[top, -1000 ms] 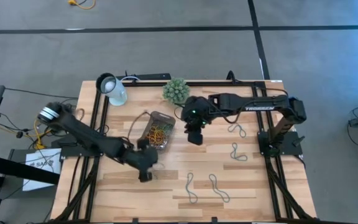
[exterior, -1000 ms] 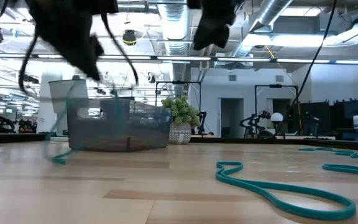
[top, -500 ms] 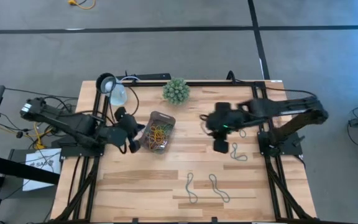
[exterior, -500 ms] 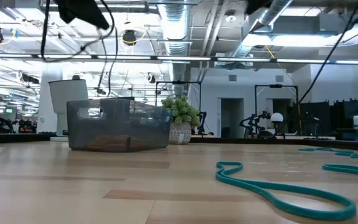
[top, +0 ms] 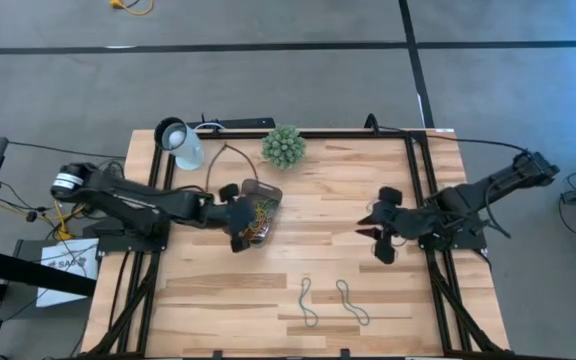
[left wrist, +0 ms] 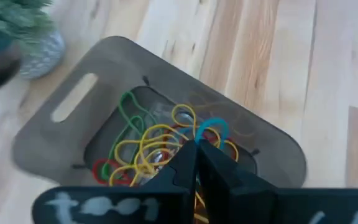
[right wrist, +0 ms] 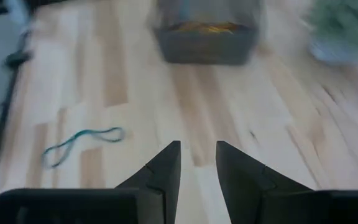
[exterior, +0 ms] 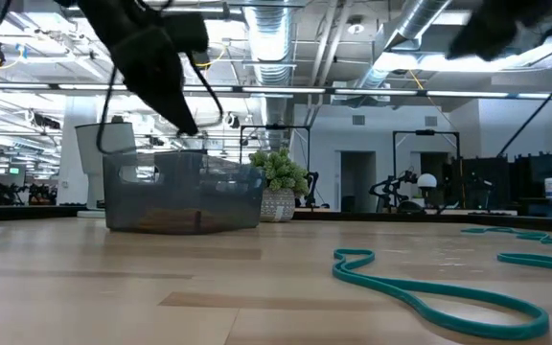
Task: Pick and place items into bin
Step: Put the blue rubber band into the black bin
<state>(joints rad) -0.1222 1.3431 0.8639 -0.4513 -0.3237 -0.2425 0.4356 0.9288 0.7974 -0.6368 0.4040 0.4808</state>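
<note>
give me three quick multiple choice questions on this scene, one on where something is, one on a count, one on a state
1. Where is the left pincer?
A. over the bin
B. beside the plant ball
C. at the table's near edge

2. How many teal loops lie together near the table's front edge in the high view?
A. none
B. two
C. five

3. How do the right pincer's fingers stand?
A. shut on a loop
B. apart and empty
C. out of view

Answers: 1 A, the left pincer hangs above the bin of coloured loops. 2 B, two teal loops lie side by side there. 3 B, the right pincer shows a gap with bare table between its fingers.
</note>
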